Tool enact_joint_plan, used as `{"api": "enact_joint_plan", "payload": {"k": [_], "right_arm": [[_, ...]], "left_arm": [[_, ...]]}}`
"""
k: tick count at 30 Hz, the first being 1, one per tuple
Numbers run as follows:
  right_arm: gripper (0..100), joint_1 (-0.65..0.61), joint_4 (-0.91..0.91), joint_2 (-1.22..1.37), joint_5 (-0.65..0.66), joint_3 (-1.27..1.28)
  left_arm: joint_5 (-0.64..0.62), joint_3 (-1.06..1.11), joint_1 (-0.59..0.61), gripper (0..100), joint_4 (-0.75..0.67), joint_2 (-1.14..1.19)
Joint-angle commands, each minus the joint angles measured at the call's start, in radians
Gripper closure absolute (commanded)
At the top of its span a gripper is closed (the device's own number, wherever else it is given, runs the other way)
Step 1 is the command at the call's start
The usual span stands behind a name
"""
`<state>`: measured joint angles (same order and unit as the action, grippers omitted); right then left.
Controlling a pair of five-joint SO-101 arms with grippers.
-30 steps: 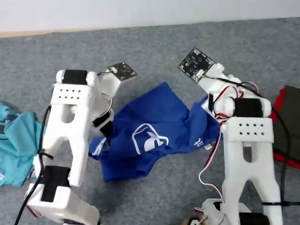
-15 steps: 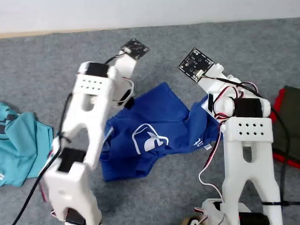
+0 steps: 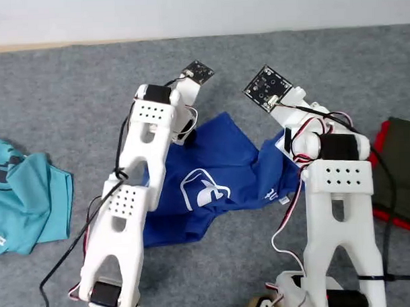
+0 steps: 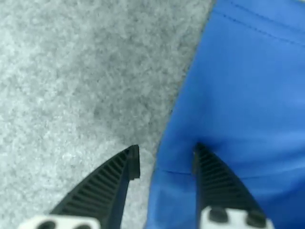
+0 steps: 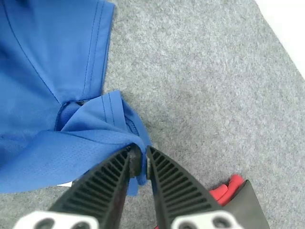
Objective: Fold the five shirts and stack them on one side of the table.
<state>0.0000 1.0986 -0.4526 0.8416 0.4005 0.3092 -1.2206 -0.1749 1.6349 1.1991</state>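
Observation:
A crumpled blue shirt with a white logo lies on the grey carpet between the two arms. My left gripper is open at the shirt's far left edge: one finger is over the carpet and the other over the blue cloth. From above, the left gripper sits at that upper-left edge. My right gripper is shut on a bunched sleeve fold of the blue shirt, at the shirt's right side.
A teal shirt lies crumpled at the table's left edge. A dark shirt on a red one lies at the right edge, close beside the right arm. Bare grey carpet stretches behind the arms.
The left arm has swung from the shirt's left side up and to the right, to its far left edge. The right arm and its hold on the sleeve are unchanged.

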Motion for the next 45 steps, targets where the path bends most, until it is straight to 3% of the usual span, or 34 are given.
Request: {"api": "enact_joint_plan", "payload": {"k": [1, 5, 12, 17, 23, 32, 45], "right_arm": [[98.8, -0.002, -0.01, -0.025, -0.009, -0.011], [98.8, -0.002, -0.01, -0.025, -0.009, -0.011], [98.8, -0.002, -0.01, -0.033, -0.006, -0.012], [98.8, -0.002, -0.019, -0.035, -0.006, -0.018], [98.8, -0.002, -0.018, -0.044, -0.011, -0.13], [98.8, 0.001, -0.019, -0.14, -0.012, -0.318], [98.8, 0.185, -0.033, -0.404, -0.048, -0.428]], "left_arm": [[0.002, -0.2, -0.008, 81, 0.098, 0.068], [0.021, -0.205, -0.003, 84, 0.123, 0.087], [0.086, -0.039, -0.012, 100, 0.123, 0.008], [0.087, 0.013, 0.009, 100, 0.123, -0.097], [0.086, 0.016, 0.049, 100, 0.123, -0.364], [-0.025, 0.012, 0.117, 100, 0.118, -0.802], [-0.018, 0.01, 0.178, 100, 0.058, -1.316]]}}
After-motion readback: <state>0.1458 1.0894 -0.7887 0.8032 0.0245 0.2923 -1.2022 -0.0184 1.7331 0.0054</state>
